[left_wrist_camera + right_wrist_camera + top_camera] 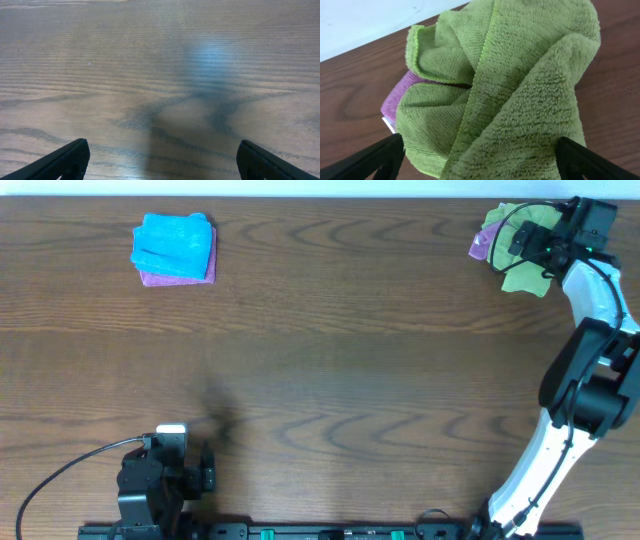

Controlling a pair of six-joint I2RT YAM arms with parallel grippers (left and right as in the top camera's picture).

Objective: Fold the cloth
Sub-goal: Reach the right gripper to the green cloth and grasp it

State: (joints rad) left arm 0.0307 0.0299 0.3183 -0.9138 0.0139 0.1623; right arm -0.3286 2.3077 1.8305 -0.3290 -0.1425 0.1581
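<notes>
Lime-green cloth (510, 85) bunched, partly on top of purple cloth (400, 97). Right gripper (477, 152) jaws wide, straddling the heap, nothing pinched. Left gripper (162, 157) jaws wide, over table (150, 60), well apart from purple cloth. Risk of pinching several layers at once, or snagging purple cloth underneath and dragging both.

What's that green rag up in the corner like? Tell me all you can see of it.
The green cloth is a fuzzy lime towel with a stitched hem, crumpled in loose folds at the far right corner of the table. It lies partly over a purple cloth. The right pincer hangs open astride it.
</notes>
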